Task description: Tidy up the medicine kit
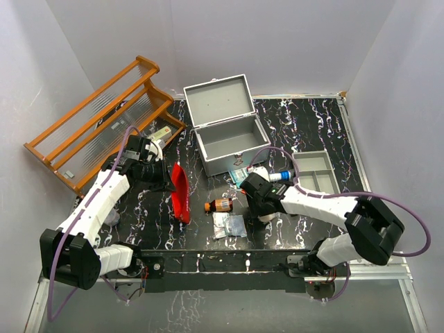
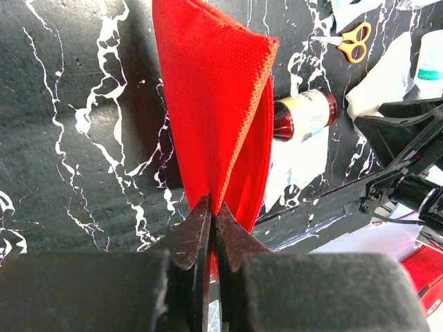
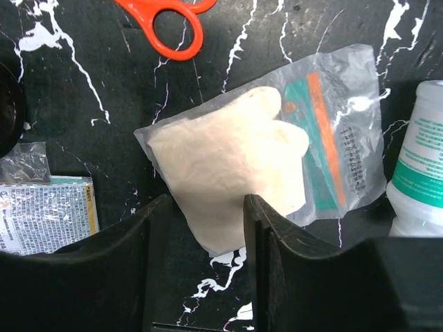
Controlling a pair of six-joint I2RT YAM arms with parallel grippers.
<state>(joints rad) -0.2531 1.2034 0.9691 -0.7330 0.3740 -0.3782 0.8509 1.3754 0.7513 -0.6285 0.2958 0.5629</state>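
The left gripper [image 2: 213, 209] is pinched tight on an edge of a red woven-fabric pouch [image 2: 218, 97], which fans out beyond its fingertips. The right gripper [image 3: 208, 204] hangs with fingers apart over a clear plastic bag [image 3: 228, 155] of soft cream material; its teal-and-orange print is too small to read. The grey metal medicine kit [image 1: 229, 142], a rectangular box, stands with its lid up just beyond that gripper.

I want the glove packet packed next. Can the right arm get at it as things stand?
Probably yes. The right gripper hangs open directly over the glove packet, which lies flat with nothing on top of it. The scissors and white bottle sit off to its sides.
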